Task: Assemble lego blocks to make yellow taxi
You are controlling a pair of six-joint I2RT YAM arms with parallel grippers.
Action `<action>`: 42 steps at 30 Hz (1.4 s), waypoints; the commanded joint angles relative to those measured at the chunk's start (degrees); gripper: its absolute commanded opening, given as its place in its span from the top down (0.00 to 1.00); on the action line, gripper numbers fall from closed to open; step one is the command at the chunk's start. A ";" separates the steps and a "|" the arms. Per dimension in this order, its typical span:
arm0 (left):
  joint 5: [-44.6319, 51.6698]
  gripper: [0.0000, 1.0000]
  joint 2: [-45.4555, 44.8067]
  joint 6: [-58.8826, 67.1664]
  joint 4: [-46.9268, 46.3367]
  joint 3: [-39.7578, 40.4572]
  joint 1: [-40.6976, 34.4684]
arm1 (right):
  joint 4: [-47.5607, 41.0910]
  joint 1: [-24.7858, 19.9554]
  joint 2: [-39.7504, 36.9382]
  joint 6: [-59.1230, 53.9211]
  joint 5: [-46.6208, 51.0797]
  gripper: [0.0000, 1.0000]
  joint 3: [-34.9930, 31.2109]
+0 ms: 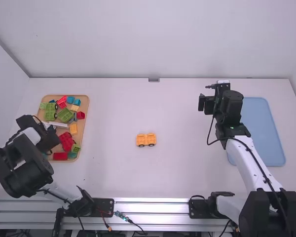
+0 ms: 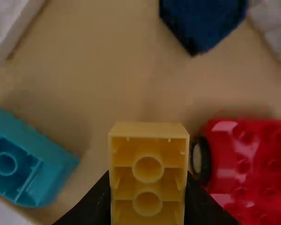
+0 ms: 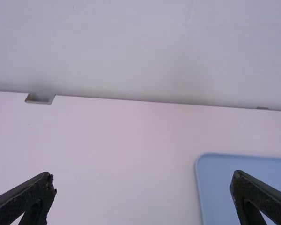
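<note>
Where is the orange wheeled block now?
In the high view, the orange wheeled block sits near the middle of the table, with the wooden tray to its left and the blue tray to its right.

No text, labels, brands, numbers or signs can be read on anything shown, from the upper left to the lower right.

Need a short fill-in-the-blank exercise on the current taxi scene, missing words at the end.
The left pincer grips a ____ block. The right pincer is not shut but ____. The small vehicle shows ____ wheels in the high view. The tray on the right side of the table is coloured ____.

Missing words: yellow; open; two; blue.
</note>
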 commanded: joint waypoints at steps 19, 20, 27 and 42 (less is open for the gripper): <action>40.54 0.98 -27.23 9.31 -2.91 -1.09 -18.43 | 2.95 -0.20 0.19 1.99 -25.68 0.01 1.81; 40.59 0.98 -27.91 9.38 -2.78 -1.44 -20.55 | 3.04 -0.20 0.19 1.73 -28.00 0.01 1.81; 50.86 0.98 -29.13 17.38 -2.62 -2.34 -34.38 | 3.89 -0.22 0.32 1.62 -44.33 0.01 1.81; 73.18 0.98 -17.53 20.46 14.12 -3.23 -44.87 | 21.22 1.95 10.18 7.91 -75.71 0.01 1.81</action>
